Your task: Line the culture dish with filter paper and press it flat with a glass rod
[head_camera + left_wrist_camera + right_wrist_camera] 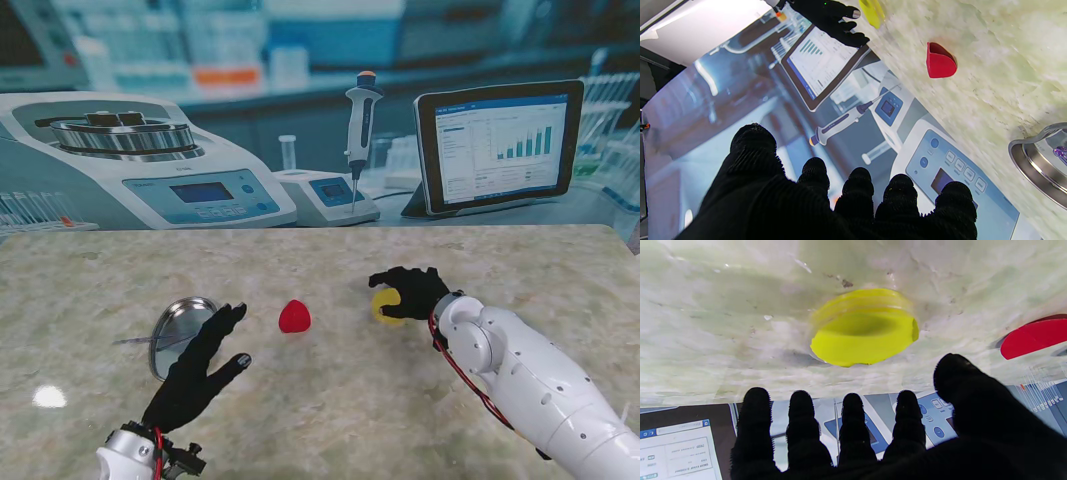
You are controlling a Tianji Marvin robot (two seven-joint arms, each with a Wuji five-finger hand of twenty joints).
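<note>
Stand view first, left to right. At about 8 o'clock on the table (330, 400) sits a metal dish (178, 330), round and shiny, lying flat with its open side up. A thin glass rod (135, 342) seems to lie across it, its long line running left to right, one end poking out toward 9 o'clock. It is faint, so I am not sure.

Just right of the dish, the left hand (200, 368) hovers with fingers spread wide, holding nothing. Its fingers point toward 1 o'clock. I think it waits near the dish so it can steady it or take the rod.

Near the middle lies a red piece (294, 317), well apart from both hands.

At about 2 o'clock the right hand (410, 290) hangs over a yellow disc (385, 306), fingers pointing toward 9 o'clock. The right wrist view shows the fingers apart, with the disc beyond the tips, so the hand holds nothing. The disc lies flat. It may be the culture dish, and the hand looks ready to pick it up.
</note>
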